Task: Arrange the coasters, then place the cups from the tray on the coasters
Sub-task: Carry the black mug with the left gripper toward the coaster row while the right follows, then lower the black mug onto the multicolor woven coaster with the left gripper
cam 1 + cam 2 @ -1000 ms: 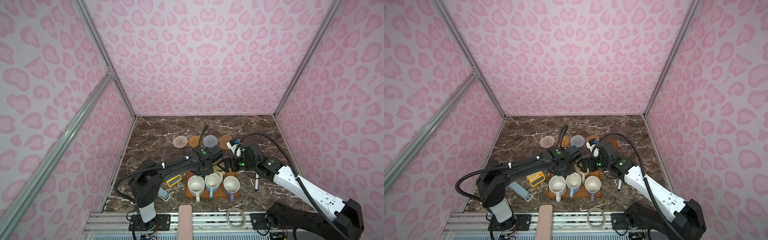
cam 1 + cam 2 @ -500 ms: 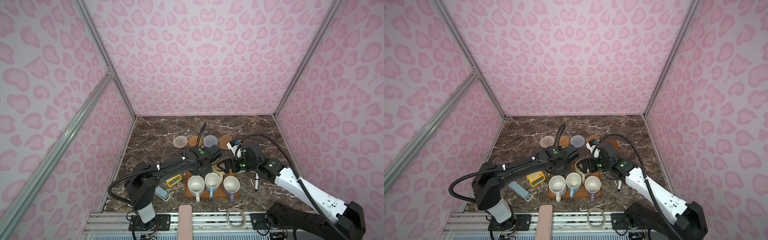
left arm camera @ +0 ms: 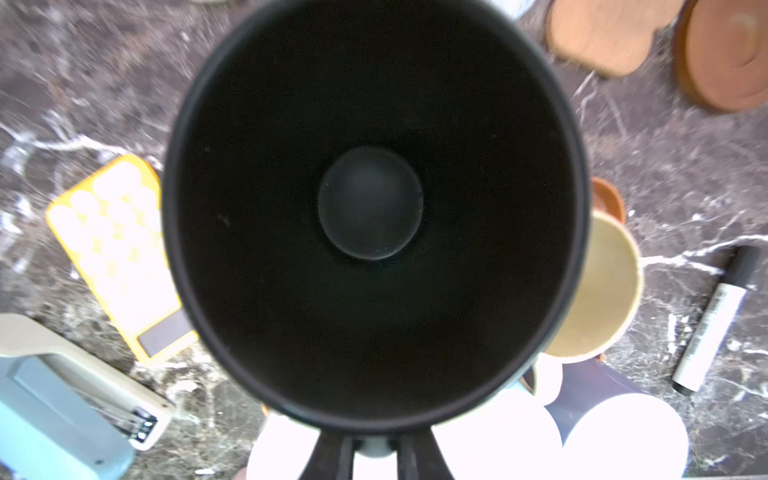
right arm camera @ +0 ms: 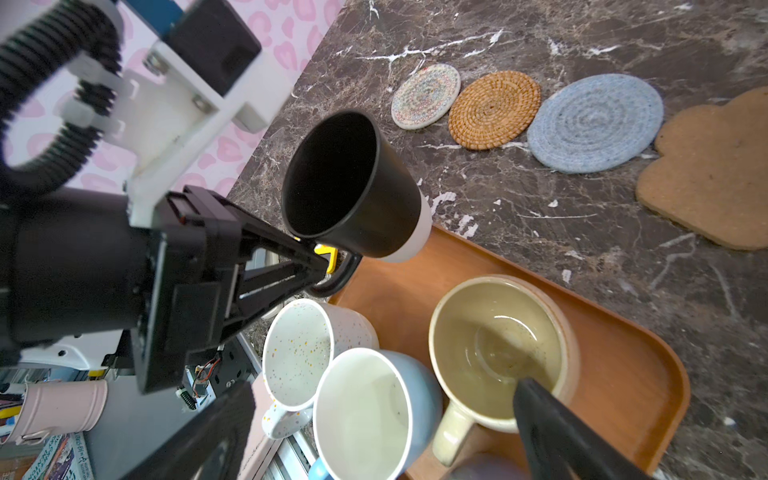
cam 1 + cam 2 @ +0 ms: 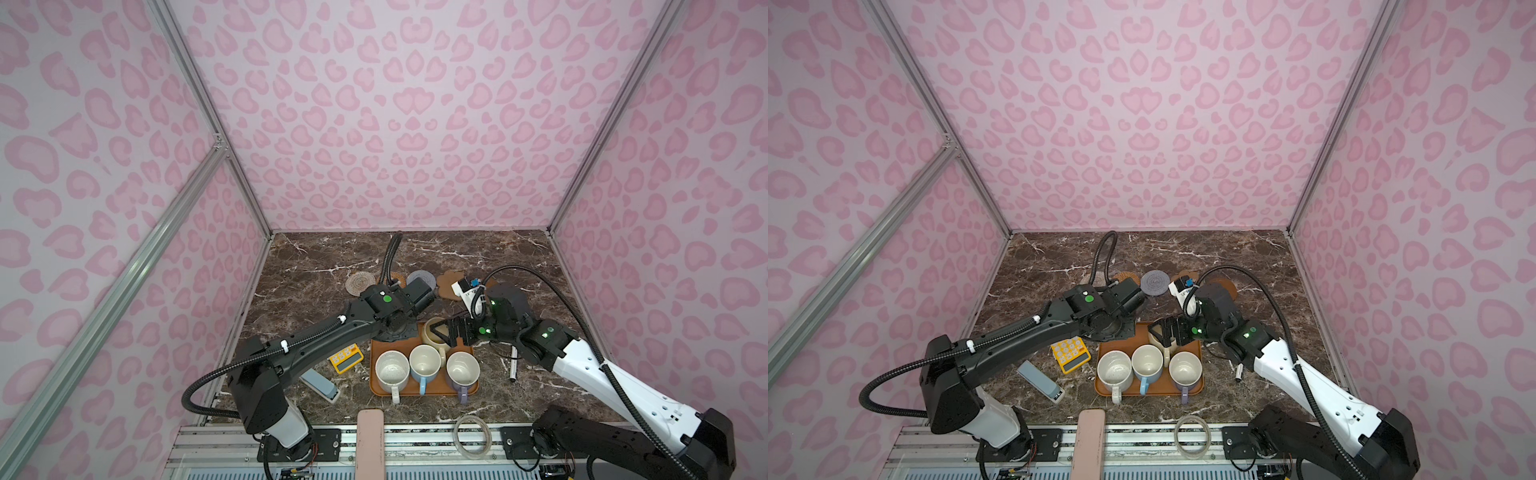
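Right wrist view: the left tool (image 4: pixel 322 266) is clamped on the handle of the black cup (image 4: pixel 357 187), holding it tilted over the tray (image 4: pixel 623 353) corner. The right tool (image 5: pixel 451 332) hangs wide apart, directly above the cream-yellow cup (image 4: pixel 498 345) on the tray. Beyond both tools, coasters (image 4: pixel 494 110) lie in a row on the counter (image 4: pixel 540 208).

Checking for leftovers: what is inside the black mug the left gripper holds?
Nothing: the left wrist view looks straight into the black mug, held by its handle in the left gripper, down to a bare dark bottom. Its body hides whatever lies directly below.
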You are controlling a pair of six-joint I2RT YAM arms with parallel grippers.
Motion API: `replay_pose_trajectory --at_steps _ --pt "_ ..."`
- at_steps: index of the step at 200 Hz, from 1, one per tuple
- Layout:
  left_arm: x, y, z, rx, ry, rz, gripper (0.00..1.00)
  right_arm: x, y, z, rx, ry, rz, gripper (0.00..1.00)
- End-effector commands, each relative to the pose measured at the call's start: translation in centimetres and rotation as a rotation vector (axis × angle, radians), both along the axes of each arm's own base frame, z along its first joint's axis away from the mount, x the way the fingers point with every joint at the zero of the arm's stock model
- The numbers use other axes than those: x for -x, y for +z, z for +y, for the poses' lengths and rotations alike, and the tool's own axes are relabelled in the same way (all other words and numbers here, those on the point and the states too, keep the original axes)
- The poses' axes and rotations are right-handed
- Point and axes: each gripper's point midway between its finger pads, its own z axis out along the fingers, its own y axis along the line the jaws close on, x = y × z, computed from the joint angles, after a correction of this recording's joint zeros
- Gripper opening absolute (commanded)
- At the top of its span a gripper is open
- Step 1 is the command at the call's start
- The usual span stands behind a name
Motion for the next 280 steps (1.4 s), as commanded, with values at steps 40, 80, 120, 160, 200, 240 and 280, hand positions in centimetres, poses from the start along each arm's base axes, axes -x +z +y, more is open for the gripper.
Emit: replay_pose_trajectory --at_steps 40,80,120,160,200,240,280 --pt "-2.8 4.2 4.5 -0.016 0.012 -0.120 0.00 -1.6 2.4 2.5 -0.036 0.039 -0.085 0.99" --pt "-5.4 5.6 6.8 -0.036 0.006 -0.158 0.00 -3.8 3.1 4.6 -0.008 0.014 -0.104 0.99" --pt "-8.6 6.2 8.6 -0.001 0.025 -0.208 0.00 -6.0 3.2 7.8 -0.004 0.055 -0.102 0.99" --pt "-11.2 4.6 10.8 -0.022 0.058 -0.186 0.00 -8.3 3.1 10.0 0.019 0.065 -0.099 0.99" --pt "-13.3 3.1 11.8 -0.033 0.076 -0.168 0.00 -9.6 2.1 11.6 0.020 0.083 -0.076 0.99" --pt "-15.9 1.7 11.8 -0.064 0.055 -0.160 0.01 -10.6 0.8 12.1 0.038 0.074 -0.050 0.99" --pt "-18.1 -0.2 11.4 -0.058 0.045 -0.142 0.01 -11.6 -0.5 11.1 0.056 0.040 -0.011 0.99"
